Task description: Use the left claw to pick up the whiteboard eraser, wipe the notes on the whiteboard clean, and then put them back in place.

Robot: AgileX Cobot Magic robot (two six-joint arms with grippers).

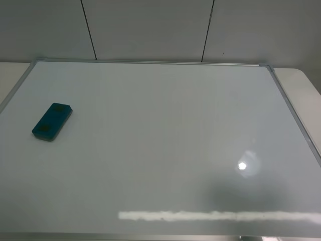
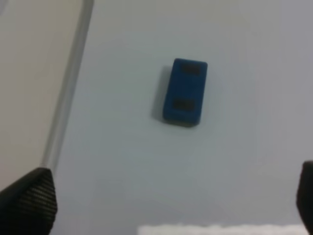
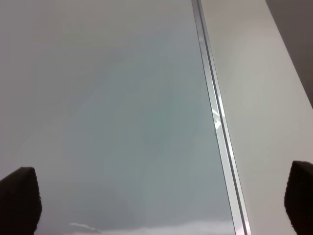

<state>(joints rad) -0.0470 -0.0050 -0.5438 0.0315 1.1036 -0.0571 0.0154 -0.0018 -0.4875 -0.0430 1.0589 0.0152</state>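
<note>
The whiteboard (image 1: 165, 150) lies flat on the desk (image 1: 301, 90), its thin silver-grey frame running along the far edge and both sides in the high view. The whiteboard eraser (image 1: 52, 122) rests on the board's surface near the left side of the frame, a small teal-blue rounded block with two darker square patches on top, lying at a slant with one end toward the far edge and the other toward the near left. The board's surface around it looks plain white; no red marks can be made out on it in any view, only a bright spot of reflected light toward the right and a pale streak of glare along the near edge. Neither arm appears in the high view. In the left wrist view the eraser (image 2: 185, 91) lies apart from the left hand (image 2: 171, 208), whose two dark fingertips (image 2: 29, 203) show only at the corners of the picture, spread wide with nothing between them; the board's frame (image 2: 66, 98) runs beside the eraser. In the right wrist view the right hand (image 3: 159, 200) is likewise spread wide and empty, poised above the board's right frame (image 3: 212, 112), with bare desk beyond it.
</note>
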